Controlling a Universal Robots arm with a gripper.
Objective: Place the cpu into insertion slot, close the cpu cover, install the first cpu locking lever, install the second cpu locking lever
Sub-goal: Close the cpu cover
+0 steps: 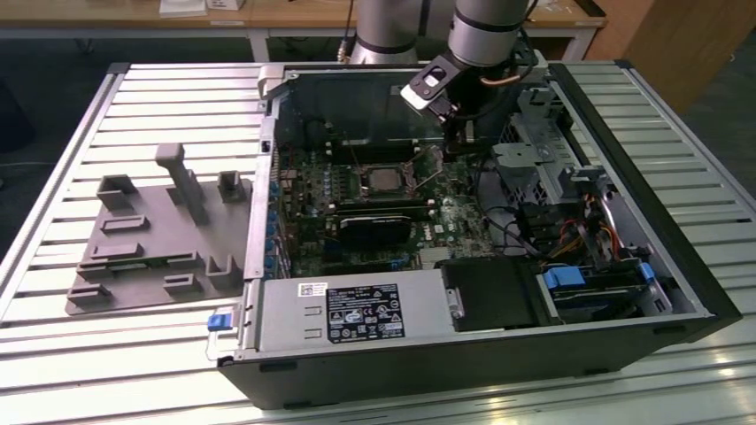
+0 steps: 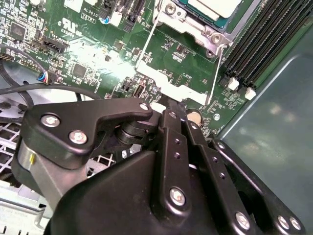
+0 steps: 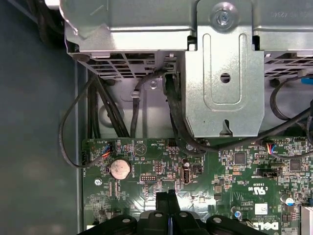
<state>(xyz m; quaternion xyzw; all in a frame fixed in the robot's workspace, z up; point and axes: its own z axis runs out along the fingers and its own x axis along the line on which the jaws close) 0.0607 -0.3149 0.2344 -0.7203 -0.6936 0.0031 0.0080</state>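
Observation:
The cpu (image 2: 215, 6) lies with its silvery top in the insertion slot (image 1: 384, 178) on the green board. The cpu cover (image 2: 193, 28), a silver frame, stands open, swung away from it. The cover's two thin side arms (image 2: 145, 46) run from the socket toward my gripper (image 2: 172, 108). The gripper is shut, its black fingers pressed together just off the socket's near end, close to the open cover's free edge; whether it touches that I cannot tell. In the exterior view the gripper (image 1: 456, 142) hangs inside the case at the socket's right. The first wrist view shows the shut fingertips (image 3: 168, 197) over the board.
The open computer case (image 1: 473, 354) lies on a slatted table, with a grey fixture block (image 1: 154, 239) at the exterior view's left. A black module (image 1: 378, 226) sits beside the socket. Memory slots (image 2: 254, 34), a metal drive cage (image 3: 220, 73) and loose cables (image 3: 98, 112) crowd the gripper.

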